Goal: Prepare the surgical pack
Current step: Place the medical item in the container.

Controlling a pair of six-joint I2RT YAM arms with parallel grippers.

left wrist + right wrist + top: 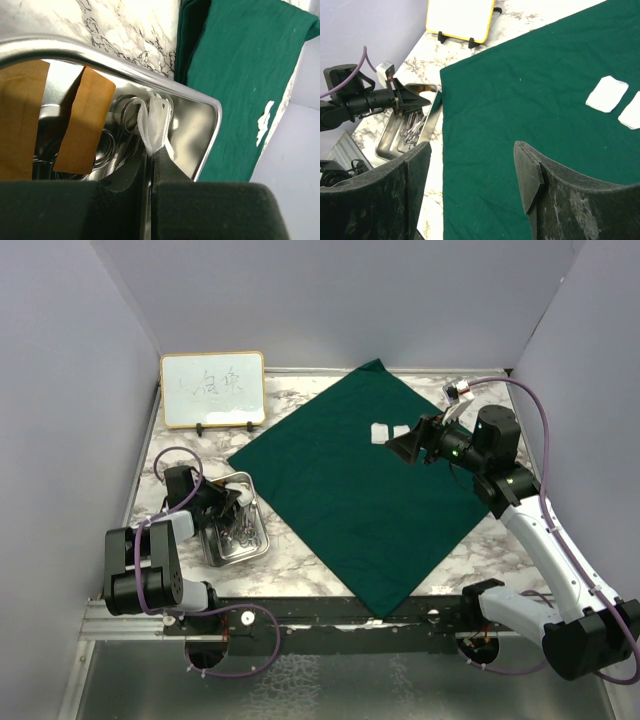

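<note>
The dark green drape (350, 500) lies spread flat as a diamond on the marble table. Two white gauze squares (381, 432) (606, 93) rest on it near its far right edge. My right gripper (405, 447) (470, 150) hovers open above the drape beside them, holding nothing. The steel tray (264, 530) (150, 82) sits left of the drape, with silver instruments (410, 132) (127, 112) lying in it. My left gripper (238, 498) (151, 152) is over the tray, shut on a folded white gauze (155, 120) that sticks out past its tips.
A yellow-framed whiteboard (213, 390) (460, 17) stands at the back left. Grey walls enclose the table on the left, back and right. Brown paper-like pieces lie in the tray.
</note>
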